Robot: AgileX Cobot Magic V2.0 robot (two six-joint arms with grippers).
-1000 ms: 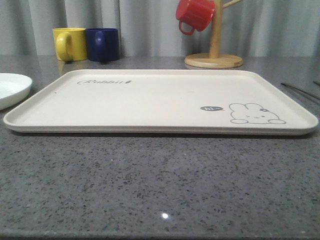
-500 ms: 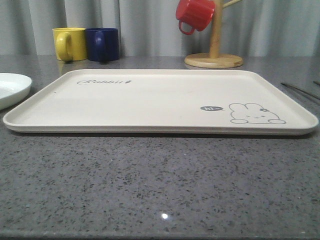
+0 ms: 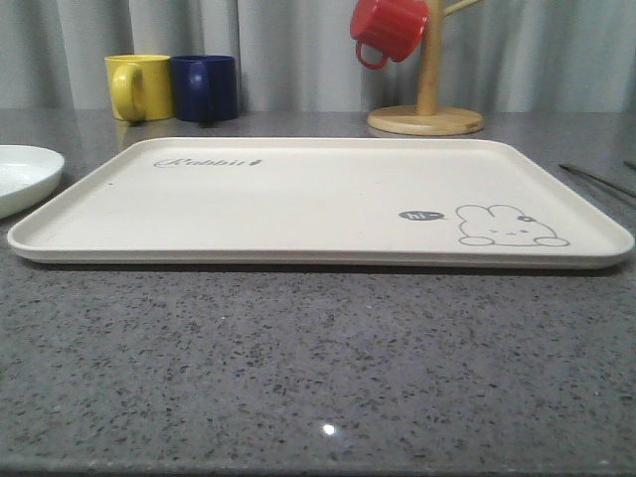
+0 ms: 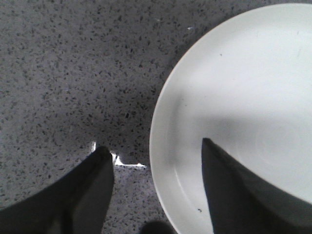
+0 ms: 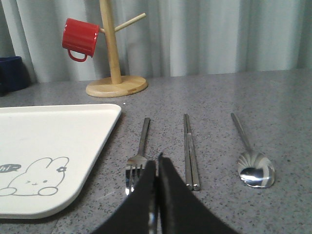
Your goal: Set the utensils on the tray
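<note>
Cream melamine is spread across the front view: the tray (image 3: 318,204) lies flat on the speckled grey countertop (image 3: 318,368), bare but for its grey rabbit drawing (image 3: 511,227) and script lettering (image 3: 209,163). A white plate (image 3: 22,177) is cut off at the left edge, just beside the tray. Behind stand a yellow mug (image 3: 138,86) and a navy mug (image 3: 206,87), touching or nearly so, and a wooden mug tree (image 3: 426,99) from which a red mug (image 3: 388,30) hangs. Thin utensil handles (too slim to tell apart) are glimpsed at the right edge (image 3: 594,180).

From the left wrist, the left gripper (image 4: 155,152) is seen spread wide, one finger over the countertop, the other over the plate's rim (image 4: 161,146).

From the right wrist, the right gripper (image 5: 157,163) is seen pressed together, nothing pinched. Beyond it, beside the tray's corner (image 5: 105,122), lie a fork (image 5: 138,155), its tines partly hidden by the fingers, a pair of chopsticks (image 5: 190,149) and a spoon (image 5: 252,161), parallel and apart.
</note>
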